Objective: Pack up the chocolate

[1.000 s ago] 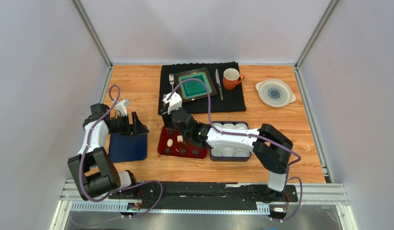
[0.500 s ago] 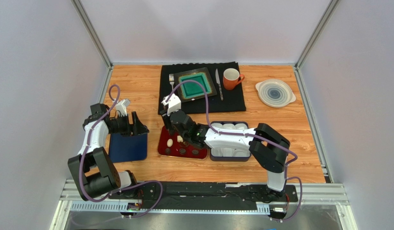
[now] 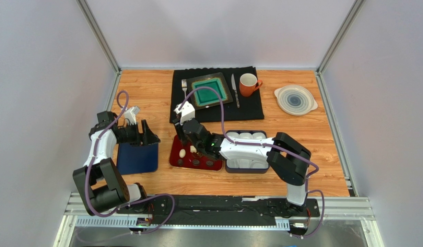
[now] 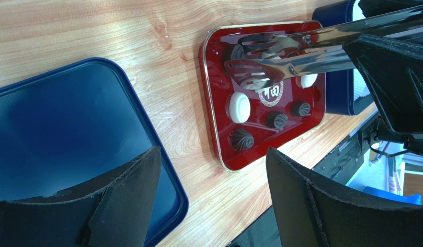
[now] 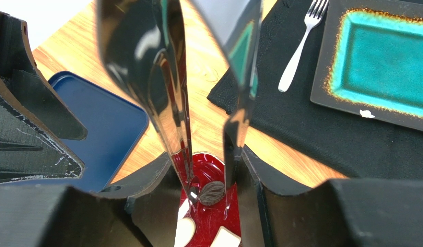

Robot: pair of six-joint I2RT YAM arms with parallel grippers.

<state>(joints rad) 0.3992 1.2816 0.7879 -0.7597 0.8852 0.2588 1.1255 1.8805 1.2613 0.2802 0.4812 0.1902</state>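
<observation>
My right end effector [image 5: 205,165] is clamped on a pair of metal tongs [image 5: 146,77]. The blades pass between its black fingers and narrow toward the lower middle of the frame. A dark, ribbed oval of chocolate [image 5: 212,193] lies there between the blade tips, on the red tray [image 5: 211,213]. I cannot tell whether the blades touch it. Two pale pieces show at the bottom edge.

My left wrist camera shows the tray's whole layout, which the right wrist camera does not. The tongs [image 4: 280,62] end in slotted tips over the upper part of the red tray [image 4: 212,110]. One dark piece sits half hidden under them. Below are a white round [image 4: 239,107] and three dark swirled rounds [image 4: 241,139] in a row toward the lower right.

My left end effector [image 4: 211,200] is spread wide and holds nothing. It hangs over the edge of the blue tray [image 4: 69,139] at the left of the frame.

The overhead camera shows the blue box [image 3: 234,168] of white paper cups [image 3: 244,136] against the red tray's right side. It also shows the black mat [image 3: 249,108] at the far edge of the surface [image 3: 311,139], with a teal plate [image 3: 211,91].
</observation>
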